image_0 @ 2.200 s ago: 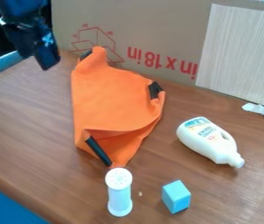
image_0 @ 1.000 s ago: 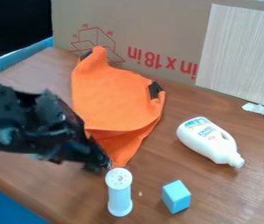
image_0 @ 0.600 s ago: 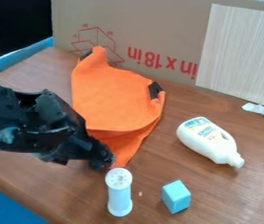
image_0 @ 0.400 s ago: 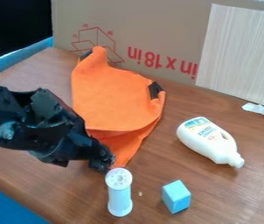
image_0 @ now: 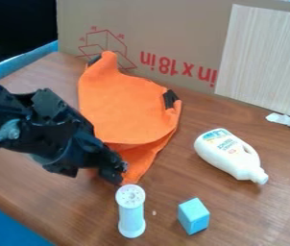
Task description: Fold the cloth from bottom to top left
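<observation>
Your gripper sits low at the near end of the orange cloth, left of centre on the tabletop; you can't tell whether it's wide, narrow or holding fabric. Nearer you stands the white shaker, left of the blue block.

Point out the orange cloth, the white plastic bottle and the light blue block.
Orange cloth [image_0: 123,108]: camera view, middle.
White plastic bottle [image_0: 223,151]: camera view, body.
Light blue block [image_0: 190,214]: camera view, side face.
</observation>
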`<state>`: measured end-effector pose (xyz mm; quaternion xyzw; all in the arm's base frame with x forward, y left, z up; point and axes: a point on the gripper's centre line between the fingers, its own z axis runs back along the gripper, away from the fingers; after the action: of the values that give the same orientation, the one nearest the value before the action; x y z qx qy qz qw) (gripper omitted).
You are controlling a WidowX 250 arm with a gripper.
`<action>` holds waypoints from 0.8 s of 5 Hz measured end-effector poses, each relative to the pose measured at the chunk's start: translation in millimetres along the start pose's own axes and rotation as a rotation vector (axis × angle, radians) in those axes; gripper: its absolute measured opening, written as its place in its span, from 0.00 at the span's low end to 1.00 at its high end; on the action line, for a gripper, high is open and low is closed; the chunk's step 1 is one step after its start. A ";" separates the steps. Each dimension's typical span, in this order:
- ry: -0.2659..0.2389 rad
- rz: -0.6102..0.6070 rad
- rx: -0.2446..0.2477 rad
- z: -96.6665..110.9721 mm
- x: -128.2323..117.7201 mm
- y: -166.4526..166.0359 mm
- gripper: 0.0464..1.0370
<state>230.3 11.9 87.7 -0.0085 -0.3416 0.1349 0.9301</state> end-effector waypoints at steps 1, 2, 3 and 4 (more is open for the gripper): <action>0.007 0.010 0.012 -4.0 4.5 2.1 0.90; 0.020 0.037 0.041 -10.3 4.8 5.7 0.62; 0.040 0.045 0.038 -9.0 4.8 6.6 0.32; 0.041 0.033 0.002 7.1 5.7 1.5 0.11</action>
<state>229.5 14.3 96.6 -0.0160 -0.3222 0.1505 0.9345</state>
